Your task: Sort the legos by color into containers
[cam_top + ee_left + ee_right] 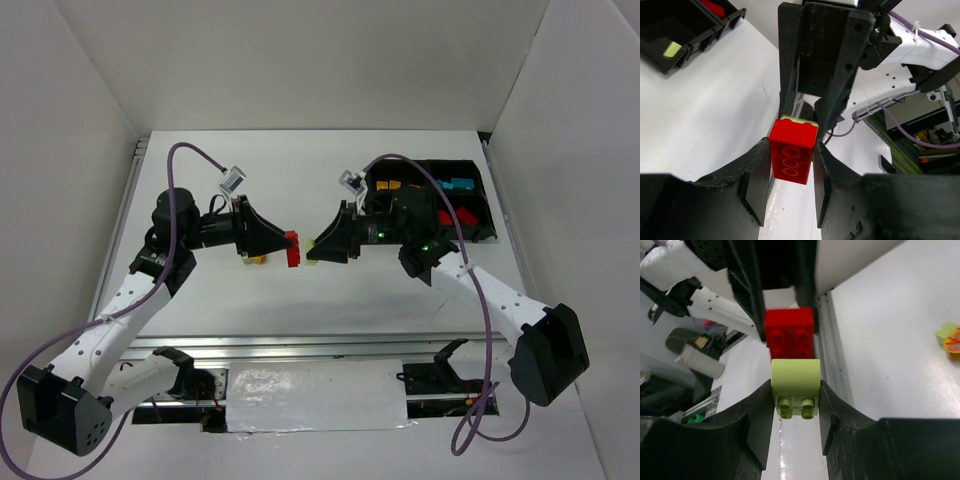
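Well left of the tray (486,205): my left gripper (791,172) clamps the red brick (792,145) and my right gripper (795,401) clamps the green brick (795,377). The two bricks are separate, so I have probably just pulled them apart.

- White tabletop (300,160), evenly lit, with soft shadows.
- Plain white panels (300,60) close it in at the back, left and right.
- A metal rail (300,347) runs along its near edge, a white sheet (315,395) just beside it.

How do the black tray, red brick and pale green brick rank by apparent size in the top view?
1. black tray
2. red brick
3. pale green brick, partly hidden, so its place below the red one is unsure
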`<state>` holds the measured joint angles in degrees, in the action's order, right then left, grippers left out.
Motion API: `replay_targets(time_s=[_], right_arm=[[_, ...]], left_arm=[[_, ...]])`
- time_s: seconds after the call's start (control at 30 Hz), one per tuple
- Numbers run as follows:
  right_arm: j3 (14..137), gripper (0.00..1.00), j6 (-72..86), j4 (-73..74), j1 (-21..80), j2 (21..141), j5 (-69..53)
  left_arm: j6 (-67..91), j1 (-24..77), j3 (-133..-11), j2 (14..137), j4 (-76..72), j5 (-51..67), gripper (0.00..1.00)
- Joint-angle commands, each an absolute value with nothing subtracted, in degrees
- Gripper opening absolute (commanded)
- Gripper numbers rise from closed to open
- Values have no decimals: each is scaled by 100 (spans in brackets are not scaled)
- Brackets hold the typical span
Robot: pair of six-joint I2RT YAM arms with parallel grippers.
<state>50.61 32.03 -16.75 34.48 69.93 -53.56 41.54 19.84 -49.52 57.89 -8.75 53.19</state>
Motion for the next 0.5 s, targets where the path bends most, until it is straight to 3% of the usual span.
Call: replay_targets(time_s=[0.0,0.1,0.2,0.3,0.33,0.47], right_arm=[[4625,0,3224,-2301,2875,6776,-5738],[4614,0,3166,-2147,2532,6820,-5924],[4912,0,2578,-821,2303,6802,-5048],[5377,0,2636,383,1961,7056,-3259],[5562,0,2715,1265,1943,7171,-1442],[6738,0,2918,2872,1907,8005,1494]], left_arm=[[3754,1890,-5186,5468,-775,5116,0],[3630,1802,-5150,5291,-633,5010,0],[3507,1732,-5168,5212,-423,4966,0],[3305,1696,-5194,5151,-38,4826,0],[3192,1696,-5229,5124,217,4547,0],[2332,1688,-5519,4958,1597,3334,0]])
